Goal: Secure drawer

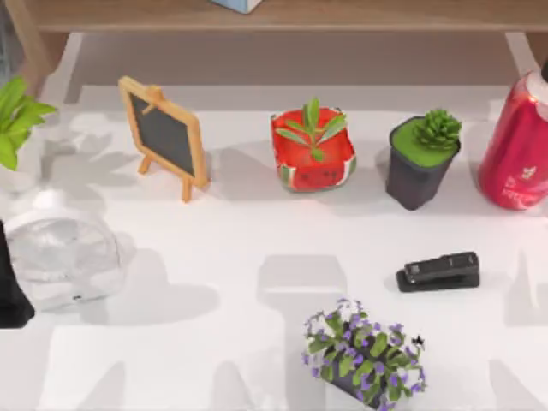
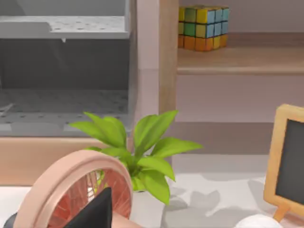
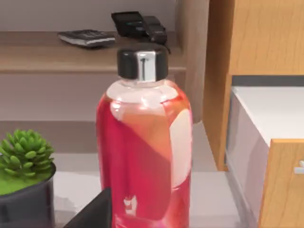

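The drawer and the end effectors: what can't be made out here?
- Drawer, right wrist view: pulled out, cut off by the picture's edge; its handle barely shows.
- Left end effector, left wrist view: a dark tip, cut by the edge.
- Right end effector, right wrist view: likewise, beside the red bottle.

A matt white table (image 1: 240,257) is seen. The chalkboard (image 1: 164,134) is framed in pale wood (its slate dull). Glossy red plastic forms the bottle (image 3: 144,156), capped in shiny black; the drawer (image 3: 280,180) front is smooth wood.
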Controlling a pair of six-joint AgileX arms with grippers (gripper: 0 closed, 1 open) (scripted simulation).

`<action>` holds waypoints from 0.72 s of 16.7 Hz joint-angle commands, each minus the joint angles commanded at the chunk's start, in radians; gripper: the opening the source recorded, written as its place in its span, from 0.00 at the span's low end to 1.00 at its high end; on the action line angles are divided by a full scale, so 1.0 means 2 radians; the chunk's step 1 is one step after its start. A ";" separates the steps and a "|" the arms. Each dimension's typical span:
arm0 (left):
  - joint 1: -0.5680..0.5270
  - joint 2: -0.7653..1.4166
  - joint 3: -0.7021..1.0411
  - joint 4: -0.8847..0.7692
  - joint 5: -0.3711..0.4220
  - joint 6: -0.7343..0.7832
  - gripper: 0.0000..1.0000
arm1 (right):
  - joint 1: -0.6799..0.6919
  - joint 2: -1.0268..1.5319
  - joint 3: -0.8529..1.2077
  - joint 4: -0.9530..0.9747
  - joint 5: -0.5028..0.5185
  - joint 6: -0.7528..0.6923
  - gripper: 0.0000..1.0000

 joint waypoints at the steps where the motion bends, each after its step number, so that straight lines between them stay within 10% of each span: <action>1: 0.000 0.000 0.000 0.000 0.000 0.000 1.00 | 0.000 0.000 0.000 0.000 0.000 0.000 1.00; 12: 0.000 0.000 0.000 0.000 0.000 0.000 1.00 | -0.170 0.261 0.120 0.156 -0.169 0.004 1.00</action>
